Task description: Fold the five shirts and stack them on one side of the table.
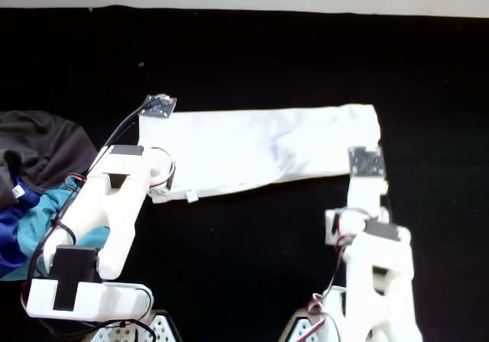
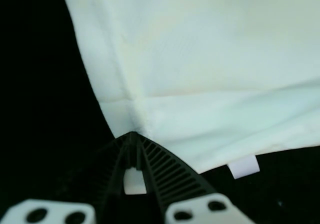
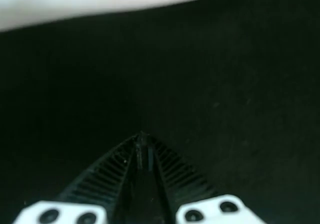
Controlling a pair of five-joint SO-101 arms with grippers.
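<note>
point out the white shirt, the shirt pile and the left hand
white shirt [image 1: 260, 147]: high view, middle of the cloth
shirt pile [image 1: 38, 140]: high view, its dark shirt
left hand [image 2: 132, 136]: left wrist view, where the fingertips meet

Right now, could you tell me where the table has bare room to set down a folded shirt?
Bare table lies beyond the white shirt, up to the far edge, and on the near side between the left arm and right arm. Right of the shirt is open too. The left edge is crowded by the shirt pile.
</note>
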